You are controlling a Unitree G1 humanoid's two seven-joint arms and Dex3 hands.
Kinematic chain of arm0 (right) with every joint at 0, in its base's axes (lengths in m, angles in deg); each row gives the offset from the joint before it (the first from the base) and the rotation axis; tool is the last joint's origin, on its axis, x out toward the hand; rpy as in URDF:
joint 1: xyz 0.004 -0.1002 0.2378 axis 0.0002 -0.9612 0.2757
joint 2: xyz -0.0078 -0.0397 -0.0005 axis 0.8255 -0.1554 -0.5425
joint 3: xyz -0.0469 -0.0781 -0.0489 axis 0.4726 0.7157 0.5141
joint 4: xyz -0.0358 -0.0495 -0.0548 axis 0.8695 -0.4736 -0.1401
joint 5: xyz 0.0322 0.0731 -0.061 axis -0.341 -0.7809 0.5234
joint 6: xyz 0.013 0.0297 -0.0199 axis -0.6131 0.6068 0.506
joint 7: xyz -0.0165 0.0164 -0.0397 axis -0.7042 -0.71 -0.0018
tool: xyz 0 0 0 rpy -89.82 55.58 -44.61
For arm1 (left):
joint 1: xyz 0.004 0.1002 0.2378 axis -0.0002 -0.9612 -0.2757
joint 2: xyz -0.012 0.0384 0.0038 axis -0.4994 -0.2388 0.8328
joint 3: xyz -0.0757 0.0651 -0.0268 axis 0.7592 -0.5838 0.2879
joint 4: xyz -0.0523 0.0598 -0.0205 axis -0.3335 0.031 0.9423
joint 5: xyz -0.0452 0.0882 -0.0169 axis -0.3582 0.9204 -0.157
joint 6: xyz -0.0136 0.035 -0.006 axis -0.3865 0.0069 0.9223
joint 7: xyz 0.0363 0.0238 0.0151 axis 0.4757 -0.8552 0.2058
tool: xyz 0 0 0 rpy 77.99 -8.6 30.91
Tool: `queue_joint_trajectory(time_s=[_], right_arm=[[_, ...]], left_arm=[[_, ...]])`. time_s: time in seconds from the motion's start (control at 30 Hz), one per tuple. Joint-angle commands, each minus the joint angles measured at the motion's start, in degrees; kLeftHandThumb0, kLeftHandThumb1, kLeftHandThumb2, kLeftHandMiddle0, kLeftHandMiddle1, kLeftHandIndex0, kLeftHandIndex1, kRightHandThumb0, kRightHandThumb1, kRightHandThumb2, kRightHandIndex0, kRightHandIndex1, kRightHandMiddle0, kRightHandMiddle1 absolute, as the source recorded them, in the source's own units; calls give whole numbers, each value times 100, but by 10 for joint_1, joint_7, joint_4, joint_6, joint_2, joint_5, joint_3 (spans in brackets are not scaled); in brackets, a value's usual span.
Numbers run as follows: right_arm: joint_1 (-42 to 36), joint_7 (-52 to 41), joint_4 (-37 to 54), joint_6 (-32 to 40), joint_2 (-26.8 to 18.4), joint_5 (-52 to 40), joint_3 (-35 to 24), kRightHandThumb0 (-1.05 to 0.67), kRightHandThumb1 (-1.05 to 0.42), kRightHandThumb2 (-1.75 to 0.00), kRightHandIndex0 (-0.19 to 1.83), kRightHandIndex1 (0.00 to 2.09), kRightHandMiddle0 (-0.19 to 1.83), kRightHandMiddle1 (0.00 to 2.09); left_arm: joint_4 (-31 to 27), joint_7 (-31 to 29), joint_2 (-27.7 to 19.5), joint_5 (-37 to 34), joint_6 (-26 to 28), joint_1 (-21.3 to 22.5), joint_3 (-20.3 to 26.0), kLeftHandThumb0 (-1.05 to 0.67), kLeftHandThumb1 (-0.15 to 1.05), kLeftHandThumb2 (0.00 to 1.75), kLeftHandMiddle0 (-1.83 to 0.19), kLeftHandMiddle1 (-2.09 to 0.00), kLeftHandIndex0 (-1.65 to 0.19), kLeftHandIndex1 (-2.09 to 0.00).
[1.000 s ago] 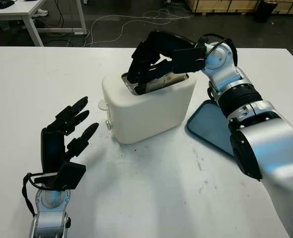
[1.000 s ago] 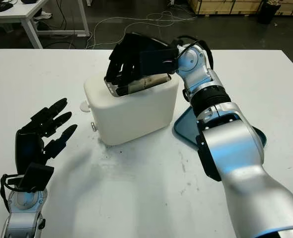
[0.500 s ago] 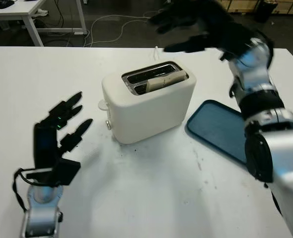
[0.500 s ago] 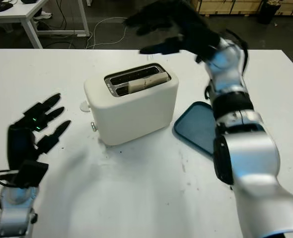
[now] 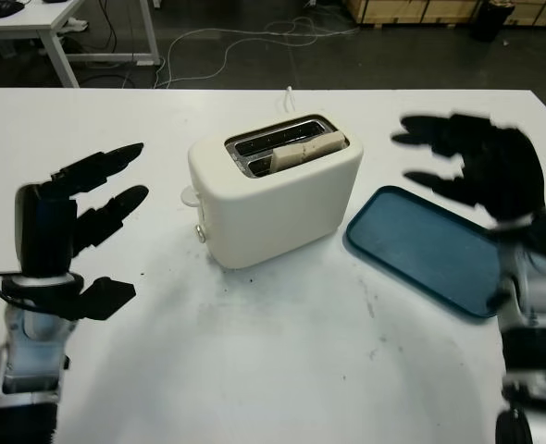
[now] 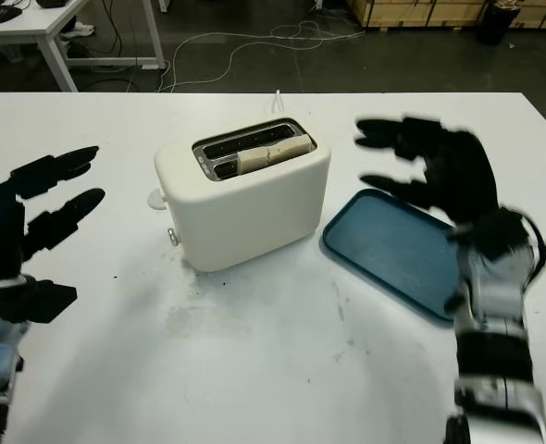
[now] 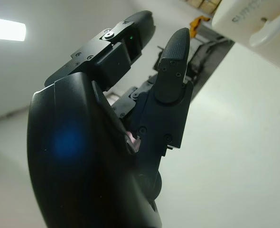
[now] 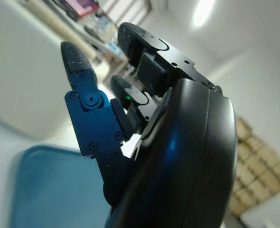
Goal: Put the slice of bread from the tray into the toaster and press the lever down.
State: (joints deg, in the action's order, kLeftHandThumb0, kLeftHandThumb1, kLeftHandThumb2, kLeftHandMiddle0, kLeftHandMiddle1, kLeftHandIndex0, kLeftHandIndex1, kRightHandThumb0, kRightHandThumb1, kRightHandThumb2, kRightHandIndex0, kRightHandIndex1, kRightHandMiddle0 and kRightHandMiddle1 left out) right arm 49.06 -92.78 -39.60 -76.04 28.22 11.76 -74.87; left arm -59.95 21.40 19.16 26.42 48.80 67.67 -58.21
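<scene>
Lab or workshop, floor cables [image 5: 254, 42], stacked crates [image 5: 421, 9]

Cream toaster [image 5: 273, 199], tan bread [image 5: 303, 150], blue tray [image 5: 421, 250], white table [image 5: 254, 370]

One cream plastic two-slot toaster [image 5: 278, 199], one pale bread slice [image 5: 305, 151], one dark blue rectangular tray [image 5: 421, 250], two black three-fingered hands, left [image 5: 65, 231] and right [image 5: 481, 176].

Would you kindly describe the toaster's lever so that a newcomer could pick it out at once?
On the white table stands a cream toaster, left of the blue tray, with bread in one slot. On the toaster's narrow end facing the left hand is the lever: a small cream tab jutting sideways, above a little round knob.
</scene>
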Motion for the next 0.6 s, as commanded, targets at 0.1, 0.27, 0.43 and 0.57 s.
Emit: queue_joint_trajectory(time_s=[0.1,0.27,0.43,0.57], right_arm=[[-73,73,78,49,37,0,-11,-33,-84,-1,100,9,93,2],[-103,135,127,118,79,-1,4,-34,-87,-1,109,10,100,4],[-98,149,109,149,101,1,19,-40,-90,-1,114,10,103,3],[-82,138,73,146,108,-7,22,-41,-88,0,117,9,105,2]], left_arm=[[29,-36,-57,5,-24,34,-11,-34,84,0,-98,-94,-114,-1],[59,-68,-90,5,-51,58,-32,-33,86,1,-90,-109,-115,-1],[69,-79,-105,33,-52,71,-49,-37,86,0,-86,-115,-117,-1],[76,-75,-106,52,-52,78,-58,-37,86,0,-80,-129,-118,-1]])
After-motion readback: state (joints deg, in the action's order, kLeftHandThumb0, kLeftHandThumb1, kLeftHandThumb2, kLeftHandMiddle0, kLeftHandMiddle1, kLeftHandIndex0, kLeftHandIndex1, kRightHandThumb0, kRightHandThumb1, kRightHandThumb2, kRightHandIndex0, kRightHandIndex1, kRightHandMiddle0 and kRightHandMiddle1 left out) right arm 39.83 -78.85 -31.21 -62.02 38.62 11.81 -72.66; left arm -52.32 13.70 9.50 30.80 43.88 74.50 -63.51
